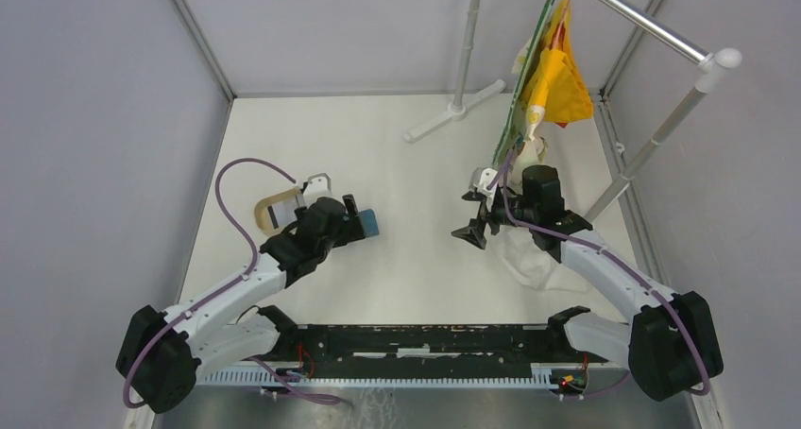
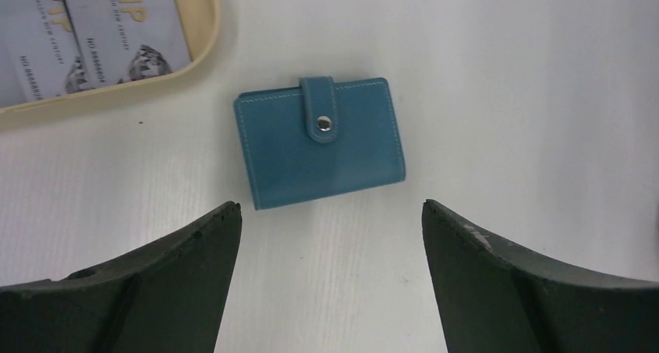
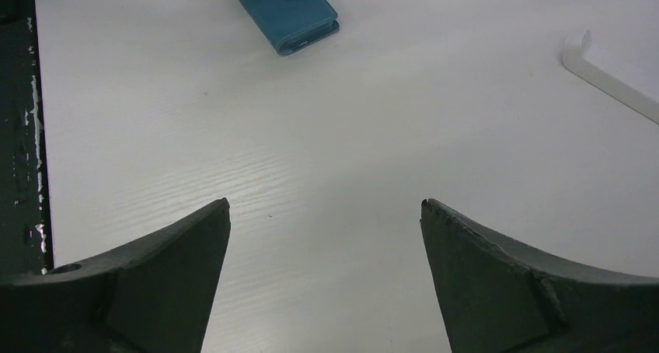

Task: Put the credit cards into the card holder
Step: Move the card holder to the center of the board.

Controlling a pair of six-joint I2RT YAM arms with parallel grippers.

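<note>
Card holder (image 2: 319,141) closed, long side seemingly crosswise; left claw (image 2: 329,205), right claw (image 3: 326,202) both apart.

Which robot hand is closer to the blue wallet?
The left gripper: the blue card holder lies just ahead of its open jaws, while the right gripper hangs far off across the table.

Blue card holder (image 2: 319,141): smooth leather-look, slight sheen; metal snap (image 2: 323,123) shiny. Tan tray (image 2: 207,26) matt plastic. White table (image 2: 505,96) matt, faint grain.
</note>
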